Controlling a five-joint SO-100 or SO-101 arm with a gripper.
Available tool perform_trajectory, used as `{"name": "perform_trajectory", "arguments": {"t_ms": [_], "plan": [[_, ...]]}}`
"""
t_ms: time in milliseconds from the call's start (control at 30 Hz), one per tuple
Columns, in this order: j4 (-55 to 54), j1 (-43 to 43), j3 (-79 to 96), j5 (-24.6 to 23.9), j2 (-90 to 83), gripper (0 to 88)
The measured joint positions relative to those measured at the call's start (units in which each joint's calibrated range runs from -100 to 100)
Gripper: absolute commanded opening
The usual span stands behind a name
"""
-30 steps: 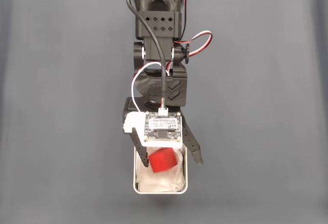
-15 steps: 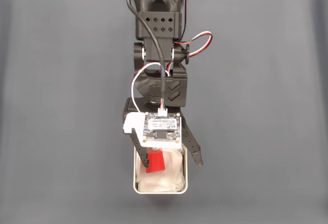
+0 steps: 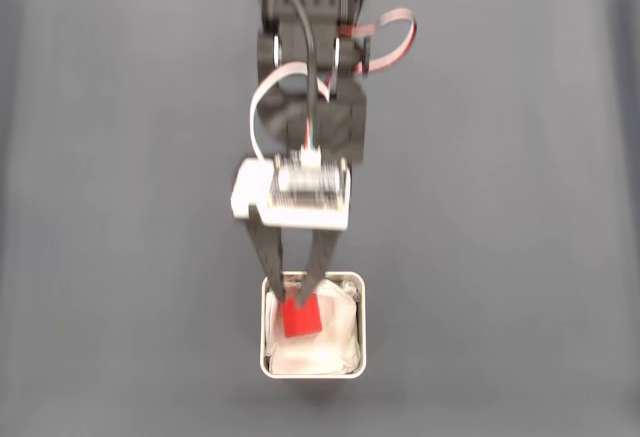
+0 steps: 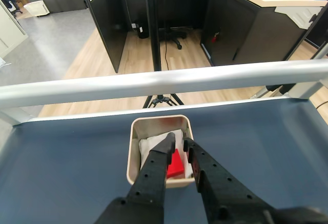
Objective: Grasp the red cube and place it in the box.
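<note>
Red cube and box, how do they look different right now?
The red cube is bright red and solid; the box is white, open-topped and lined with wrinkly white material. The cube is much smaller and lies inside the box, tilted, while the box sits flat. Both have a squarish outline.

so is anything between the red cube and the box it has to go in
Nothing visible. The red cube already lies inside the box, on its white lining, with the gripper just above it.

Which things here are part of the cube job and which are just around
Part of the job: red cube, lying in the box; gripper above it.
Just around: grey table surface, metal rail, office chair beyond.
</note>
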Motion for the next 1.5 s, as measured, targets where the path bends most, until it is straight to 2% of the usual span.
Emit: {"name": "perform_trajectory", "arguments": {"t_ms": [333,500,633,800,967,1500], "plan": [[4.9,-0.4,40.3,1.0,-40.3,0.0],[14.6,-0.4,59.8,1.1,-62.9,0.0],[24.9,-0.9,65.4,1.2,-74.3,0.0],[37.8,-1.6,66.5,0.0,-77.4,0.0],[45.9,-1.6,66.5,0.0,-77.6,0.0],[51.9,-1.6,66.5,-0.9,-78.4,0.0]]}}
